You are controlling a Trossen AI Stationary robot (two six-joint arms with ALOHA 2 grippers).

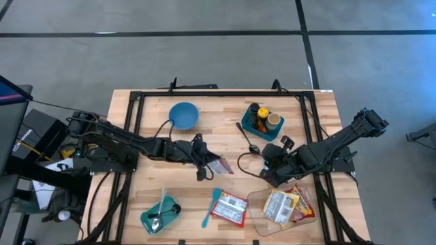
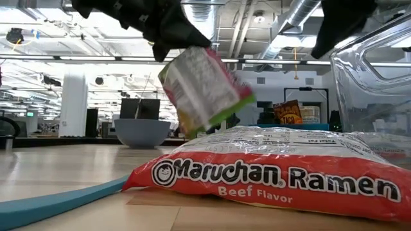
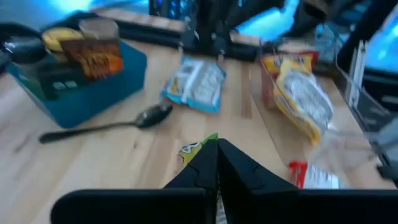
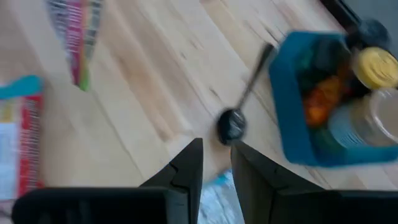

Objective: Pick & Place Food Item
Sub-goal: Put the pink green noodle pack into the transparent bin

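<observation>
Clearly legible in the low view, the nearest packet (image 2: pixel 270 170) reads "Maruchan Ramen" in white on red, with "Beef Flavor" beneath; it lies flat near the bench's front edge beside a light blue spatula (image 1: pixel 210 208). Behind it a dark bag in the blue bin (image 1: pixel 262 122) shows "TACO" lettering, too small to read further.

The left gripper (image 1: pixel 204 162) is at the bench's middle, its arm reaching in low from the left edge, its jaws shut on a green-and-white snack packet (image 2: pixel 204 88). That packet hangs tilted in the air above the wood, clear of the ramen below; its print is blurred and cannot be read.

The right gripper (image 4: pixel 216 163) sits right of centre, its arm stretched in from the right edge, jaws a narrow gap apart and holding nothing. Ahead of it a black spoon (image 4: pixel 239 106) lies on the wood, just beside the blue bin of jars near the back edge.

A clear container (image 1: pixel 283 209) at the front right corner holds two more packets. A blue bowl (image 1: pixel 184 114) stands near the back edge, and a teal dish (image 1: pixel 160 216) with a spoon sits at the front left.
</observation>
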